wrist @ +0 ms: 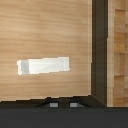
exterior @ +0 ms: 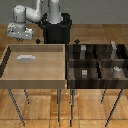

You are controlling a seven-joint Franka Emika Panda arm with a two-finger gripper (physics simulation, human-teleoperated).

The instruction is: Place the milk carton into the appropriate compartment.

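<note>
The milk carton (exterior: 25,58) is a small pale grey-white box lying on its side on the floor of the light wooden tray (exterior: 10,75), toward the exterior view's left. In the wrist view the milk carton (wrist: 43,66) lies lengthwise on the wood grain. My gripper (exterior: 20,36) hangs above the tray's far edge, higher than the carton and apart from it. Its two fingertips (wrist: 51,105) show at the edge of the wrist view, and the gripper (wrist: 63,105) is open with nothing between them.
A dark-walled tray (exterior: 68,65) split into several cells stands on the exterior view's right, with small grey shapes (exterior: 84,73) in some cells. The robot's black base (exterior: 56,30) stands behind both trays. Thin metal legs hold the trays above a wooden floor.
</note>
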